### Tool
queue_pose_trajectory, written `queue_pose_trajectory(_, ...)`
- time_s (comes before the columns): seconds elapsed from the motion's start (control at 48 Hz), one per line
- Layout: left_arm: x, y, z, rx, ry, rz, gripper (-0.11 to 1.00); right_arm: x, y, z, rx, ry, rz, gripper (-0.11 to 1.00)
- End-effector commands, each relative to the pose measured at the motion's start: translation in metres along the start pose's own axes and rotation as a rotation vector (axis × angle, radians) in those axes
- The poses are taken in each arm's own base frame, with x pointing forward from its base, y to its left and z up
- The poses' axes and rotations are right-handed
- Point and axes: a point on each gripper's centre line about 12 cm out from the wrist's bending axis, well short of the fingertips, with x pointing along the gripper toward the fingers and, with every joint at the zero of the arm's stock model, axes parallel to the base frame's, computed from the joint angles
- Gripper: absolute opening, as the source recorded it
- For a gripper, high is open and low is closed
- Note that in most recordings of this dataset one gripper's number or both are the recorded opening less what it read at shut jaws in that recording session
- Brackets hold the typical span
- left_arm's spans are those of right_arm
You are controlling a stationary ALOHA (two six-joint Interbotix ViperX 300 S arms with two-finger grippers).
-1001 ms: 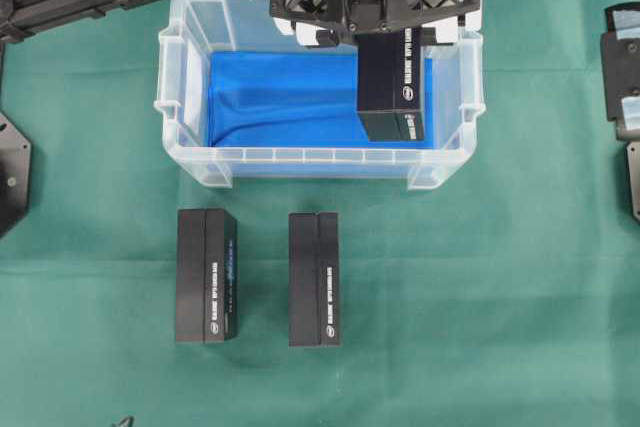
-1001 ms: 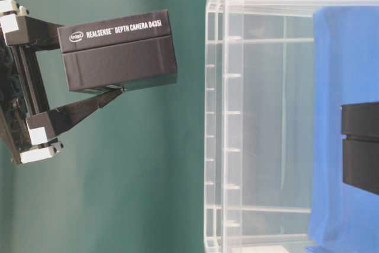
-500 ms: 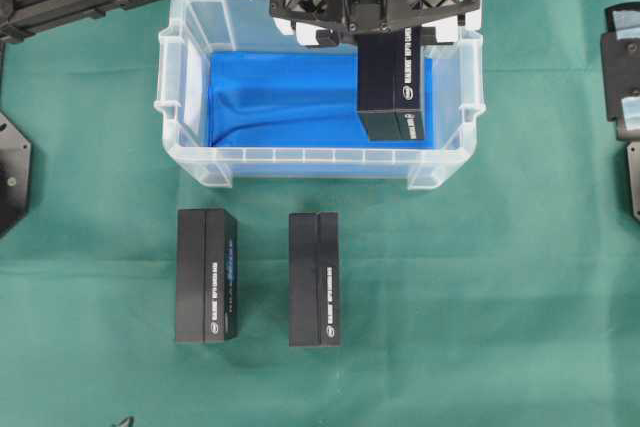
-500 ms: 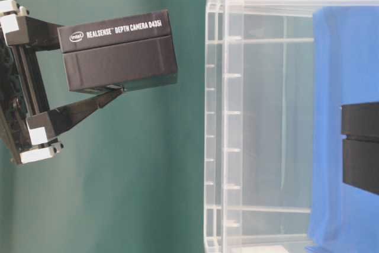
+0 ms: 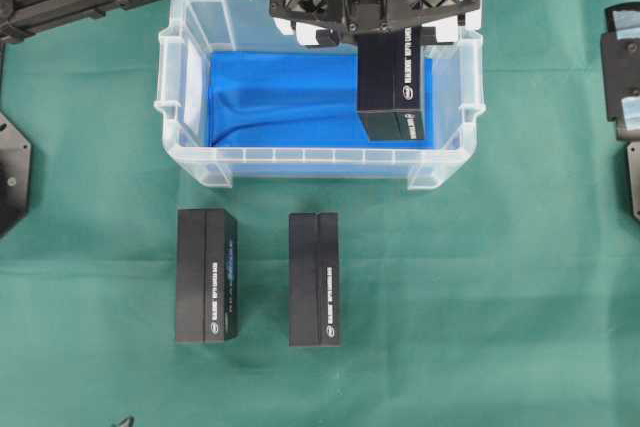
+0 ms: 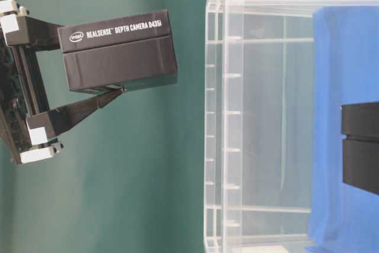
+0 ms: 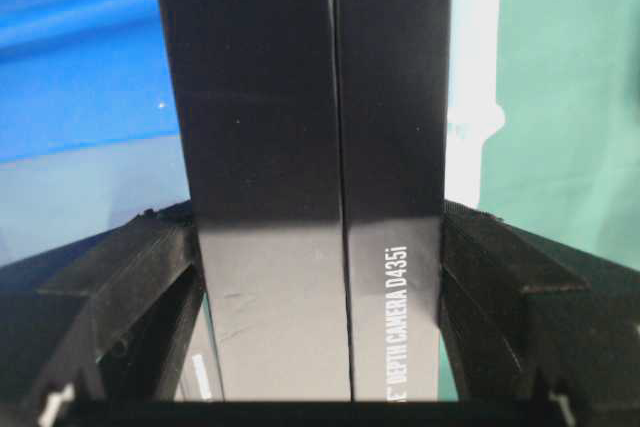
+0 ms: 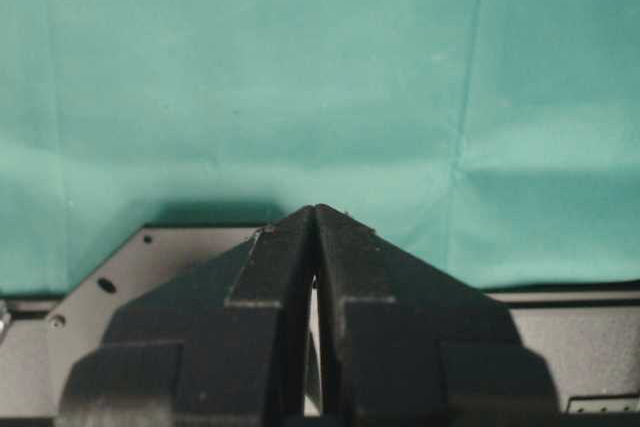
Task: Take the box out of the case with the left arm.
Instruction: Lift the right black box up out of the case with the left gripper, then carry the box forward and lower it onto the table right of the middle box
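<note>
RealSense camera box [image 5: 393,85] hangs clamped between the fingers of the left gripper [image 7: 320,277], lifted above the right end of the case [image 5: 190,97], clear of its blue lining [image 5: 280,97]. The grip sits at one end only, so a jolt could swing or slip the box onto the rim. The right gripper [image 8: 315,277] rests pressed closed, well apart from the case.

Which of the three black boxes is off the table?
The box clamped in the left gripper above the case; the other two boxes lie on the cloth.
</note>
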Motion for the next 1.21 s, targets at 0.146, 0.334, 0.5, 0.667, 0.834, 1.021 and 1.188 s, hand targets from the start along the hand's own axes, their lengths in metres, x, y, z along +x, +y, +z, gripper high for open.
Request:
queue_pose_trajectory(0.146, -0.044, -0.001, -0.016, 0.016, -0.008, -0.093, 0.63, -0.004, 0.000, 0.002, 0.001, -0.014, 0.001, 0.02)
queue_pose_trajectory(0.334, -0.046, -0.006, -0.043, 0.014, 0.010, -0.099, 0.63, -0.004, -0.001, 0.002, 0.003, -0.014, 0.001, 0.02)
queue_pose_trajectory(0.5, -0.049, -0.009, -0.075, 0.011, 0.028, -0.106, 0.63, -0.004, 0.000, 0.002, 0.000, -0.014, 0.001, 0.02)
queue_pose_trajectory(0.667, -0.053, -0.011, -0.114, 0.005, 0.060, -0.111, 0.63, -0.003, 0.000, 0.002, 0.000, -0.014, 0.001, 0.02)
queue_pose_trajectory(0.834, -0.057, -0.010, -0.147, -0.014, 0.079, -0.119, 0.63, -0.004, -0.001, 0.002, 0.003, -0.015, 0.001, 0.02)
queue_pose_trajectory(1.021, -0.058, -0.009, -0.161, -0.030, 0.067, -0.120, 0.63, -0.004, -0.001, 0.002, 0.003, -0.014, 0.001, 0.02)
queue_pose_trajectory(1.188, -0.058, -0.009, -0.161, -0.031, 0.052, -0.120, 0.63, -0.004, -0.001, 0.002, 0.003, -0.014, 0.001, 0.02)
